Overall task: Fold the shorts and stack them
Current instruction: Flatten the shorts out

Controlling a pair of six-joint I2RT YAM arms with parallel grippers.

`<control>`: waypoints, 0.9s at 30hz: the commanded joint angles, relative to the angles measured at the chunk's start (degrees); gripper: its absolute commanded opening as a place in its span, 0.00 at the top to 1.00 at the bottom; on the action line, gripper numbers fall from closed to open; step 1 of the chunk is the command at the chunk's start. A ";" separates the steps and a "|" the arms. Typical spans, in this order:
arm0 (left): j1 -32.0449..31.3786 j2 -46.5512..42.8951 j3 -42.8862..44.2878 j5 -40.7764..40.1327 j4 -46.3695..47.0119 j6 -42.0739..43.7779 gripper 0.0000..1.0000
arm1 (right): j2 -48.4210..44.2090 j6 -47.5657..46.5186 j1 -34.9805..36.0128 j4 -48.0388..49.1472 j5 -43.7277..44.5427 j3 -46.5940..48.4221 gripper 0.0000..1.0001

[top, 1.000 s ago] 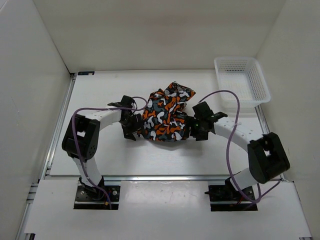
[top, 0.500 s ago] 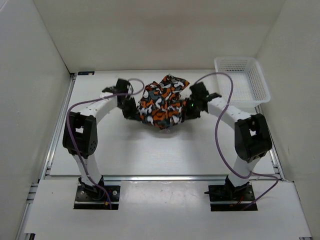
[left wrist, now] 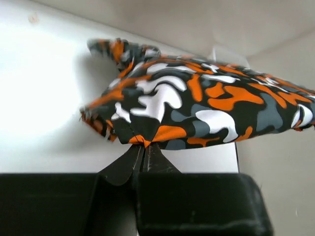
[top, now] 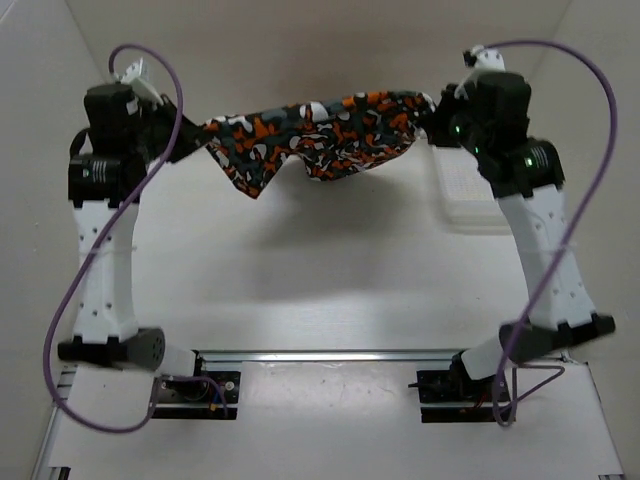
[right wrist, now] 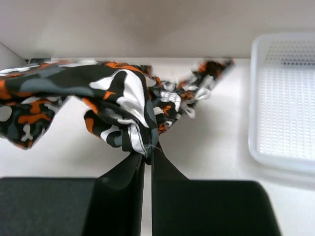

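**Shorts slung in the air between two pinching grippers**

The camouflage shorts (top: 318, 135) hang clear of the white table (top: 300, 290), spanning the upper middle of the top view between the two raised arms; only their shadow lies on the surface beneath.

The left gripper (left wrist: 144, 147) has its fingers closed to a thin pinch on a seamed orange-and-black corner of the cloth, at lower centre of its wrist view; the rest of the fabric fans away toward the right of that frame. The right gripper (right wrist: 147, 153) is closed just as tightly on a bunched edge, where the print gathers into folds above the fingertips.

Holding two far ends high and apart looks meant to let the garment's own weight shake out its crumples, so that it opens before it is laid down; a fold made on a wadded heap would not sit flat. The span is not taut; it sags in the middle, and a lobe droops lower at left of centre, so I judge the spreading only partly done and the folding not yet begun.

The white mesh basket (right wrist: 255, 98) sits on the table at the right of the right wrist view, below the cloth and not touching it; the right arm partly hides it from above.
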 commanded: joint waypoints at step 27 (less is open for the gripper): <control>-0.59 -18.13 -68.09 3.21 6.18 -4.14 0.33 | -35.20 38.51 -0.85 16.32 -20.75 -81.23 0.22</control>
